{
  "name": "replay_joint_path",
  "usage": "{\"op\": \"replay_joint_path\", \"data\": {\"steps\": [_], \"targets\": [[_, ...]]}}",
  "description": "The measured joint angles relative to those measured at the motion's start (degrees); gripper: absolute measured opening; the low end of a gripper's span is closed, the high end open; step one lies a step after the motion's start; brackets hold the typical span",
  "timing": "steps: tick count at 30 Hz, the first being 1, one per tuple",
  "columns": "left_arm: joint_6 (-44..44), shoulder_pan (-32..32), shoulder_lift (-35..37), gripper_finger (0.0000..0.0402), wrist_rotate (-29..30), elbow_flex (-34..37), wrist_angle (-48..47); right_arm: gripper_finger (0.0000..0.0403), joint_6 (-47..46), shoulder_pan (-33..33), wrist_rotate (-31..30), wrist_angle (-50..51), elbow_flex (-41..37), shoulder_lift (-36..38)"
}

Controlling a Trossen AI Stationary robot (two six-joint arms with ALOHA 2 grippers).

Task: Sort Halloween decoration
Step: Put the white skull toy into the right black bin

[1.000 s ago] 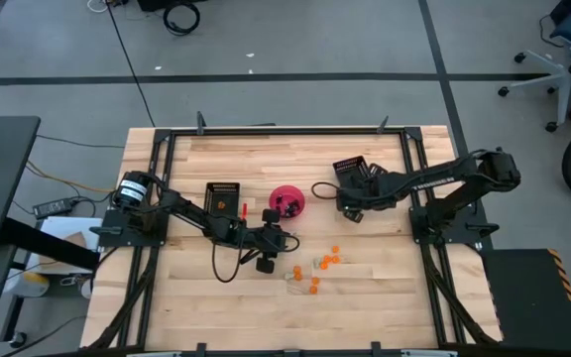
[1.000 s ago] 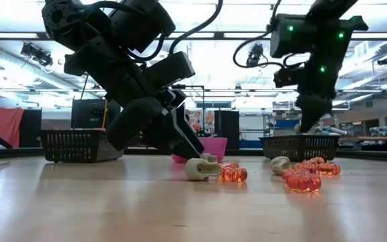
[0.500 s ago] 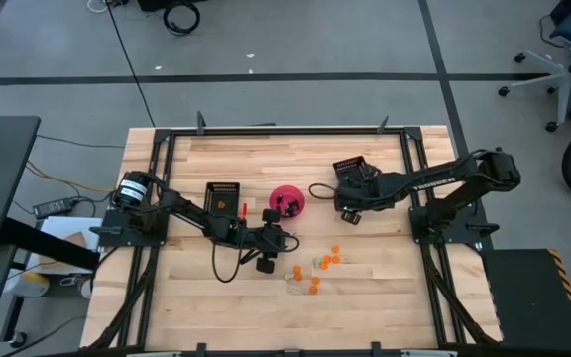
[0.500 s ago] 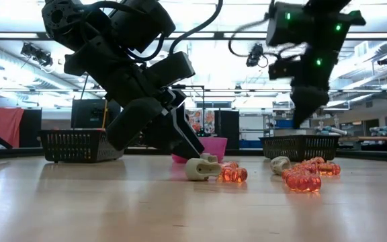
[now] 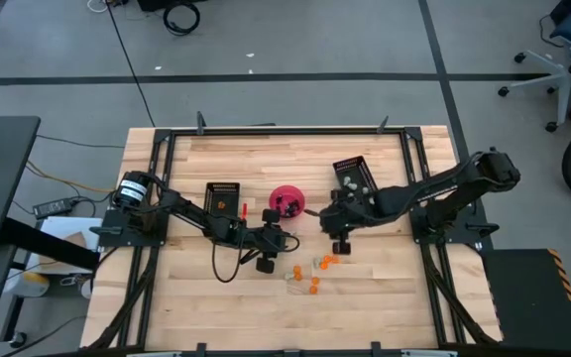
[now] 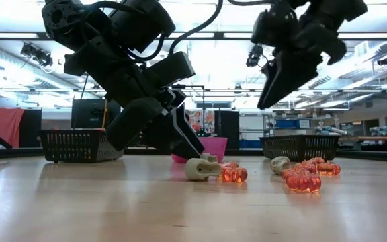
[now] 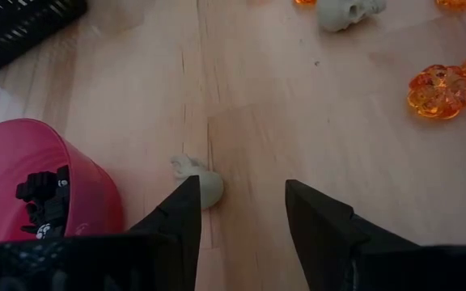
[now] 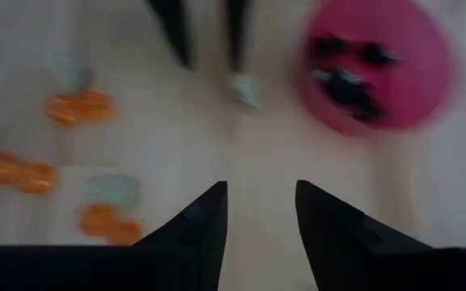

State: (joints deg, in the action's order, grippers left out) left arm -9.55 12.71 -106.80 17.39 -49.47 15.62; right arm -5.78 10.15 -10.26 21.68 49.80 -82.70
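Wooden table (image 5: 246, 297): my left gripper (image 7: 241, 212) open beside whitish skull (image 7: 203, 184); right gripper (image 8: 261, 212) open, empty above trinkets.

A pink bowl (image 5: 286, 200) sits mid-table (image 5: 236, 297) between two black trays (image 5: 222, 197) (image 5: 355, 175) (one on each side). An office chair (image 5: 563, 40) stands on the floor beyond.

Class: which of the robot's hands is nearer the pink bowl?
Left. The left hand sits just below the pink bowl in the high view; the right hand hovers a bit farther off to its right.
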Motion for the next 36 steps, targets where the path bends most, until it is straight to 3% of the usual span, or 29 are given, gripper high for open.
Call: {"op": "replay_joint_path", "data": {"steps": [10, 16, 23, 36], "targets": [[0.0, 0.0, 0.0, 0.015, 0.0, 0.0, -0.1, 0.0158, 3.2, 2.7, 16.1, -12.9, -0.1, -13.3], [0.0, 0.0, 0.0, 0.015, 0.0, 0.0, -0.4, 0.0175, 3.5, 4.6, 15.8, -14.6, -0.1, -14.7], [0.0, 0.0, 0.0, 0.015, 0.0, 0.0, -0.4, 0.0196, 6.8, 6.8, 11.0, -14.5, -0.1, -14.8], [0.4, 0.0, 0.0, 0.015, 0.0, 0.0, -0.7, 0.0189, 7.1, 7.4, 9.6, -15.9, 0.1, -20.8]]}}
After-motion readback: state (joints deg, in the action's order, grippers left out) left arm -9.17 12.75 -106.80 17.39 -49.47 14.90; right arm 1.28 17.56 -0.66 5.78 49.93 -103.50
